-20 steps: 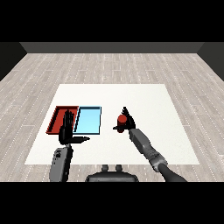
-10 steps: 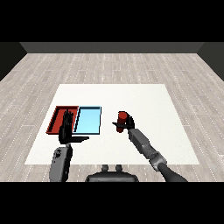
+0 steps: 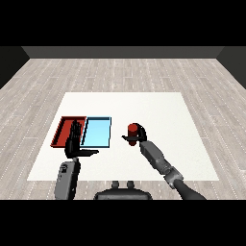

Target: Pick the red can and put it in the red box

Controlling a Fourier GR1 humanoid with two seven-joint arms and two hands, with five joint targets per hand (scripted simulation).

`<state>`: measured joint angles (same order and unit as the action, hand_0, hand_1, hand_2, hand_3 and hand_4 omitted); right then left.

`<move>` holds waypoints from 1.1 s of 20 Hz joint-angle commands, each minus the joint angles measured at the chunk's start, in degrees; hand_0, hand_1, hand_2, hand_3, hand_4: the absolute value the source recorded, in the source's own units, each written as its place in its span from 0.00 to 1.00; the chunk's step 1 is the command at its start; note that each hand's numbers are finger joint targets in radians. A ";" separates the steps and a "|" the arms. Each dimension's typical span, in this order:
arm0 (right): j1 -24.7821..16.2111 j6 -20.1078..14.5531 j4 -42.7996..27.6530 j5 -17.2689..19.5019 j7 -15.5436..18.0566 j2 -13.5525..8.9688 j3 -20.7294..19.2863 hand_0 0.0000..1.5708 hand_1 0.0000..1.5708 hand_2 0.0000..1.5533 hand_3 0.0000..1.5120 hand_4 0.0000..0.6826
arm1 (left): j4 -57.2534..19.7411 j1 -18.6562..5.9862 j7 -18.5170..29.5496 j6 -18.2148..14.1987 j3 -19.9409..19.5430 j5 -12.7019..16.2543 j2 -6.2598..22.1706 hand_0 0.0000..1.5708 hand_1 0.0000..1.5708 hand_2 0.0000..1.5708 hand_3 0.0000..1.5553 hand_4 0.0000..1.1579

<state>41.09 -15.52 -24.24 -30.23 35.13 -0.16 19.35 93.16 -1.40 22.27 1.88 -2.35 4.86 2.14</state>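
Since a second ago, the right robot hand [image 3: 139, 136] has closed in on the small red cylindrical can [image 3: 133, 129]: its black fingers, then spread beside the can, now curl round the can's right side and front. The can itself has barely shifted, and the left robot hand has kept its place.

At the far left of the flat white table [image 3: 144, 103] lies the shallow red rectangular tray [image 3: 63, 129], with nothing visible inside it. Over its right edge, and partly over the seam between the two trays, the left robot hand [image 3: 73, 141] is raised with fingers straight and pointing away from the robot, thumb stretched out to the right, holding nothing. Its grey forearm comes up from the lower left corner.

Touching the red tray's right side is the shallow light blue rectangular tray [image 3: 98, 131], also bare inside.

To the right of the blue tray, apart from it, the red can stands upright within the right robot hand's grasp. Whether the can's base rests on the table or is just off it cannot be told. The right grey forearm runs down to the lower right.
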 commanded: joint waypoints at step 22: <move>-15.00 -6.33 -48.22 15.20 -16.97 -5.46 -0.31 0.92 0.92 0.92 0.91 0.96 | 2.41 1.49 -5.14 -3.06 10.58 -3.91 -2.12 0.00 0.00 0.00 0.00 0.00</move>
<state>28.75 -20.51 -65.89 -17.70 21.14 -6.61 19.34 94.05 -1.77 17.48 0.12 6.06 1.87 0.26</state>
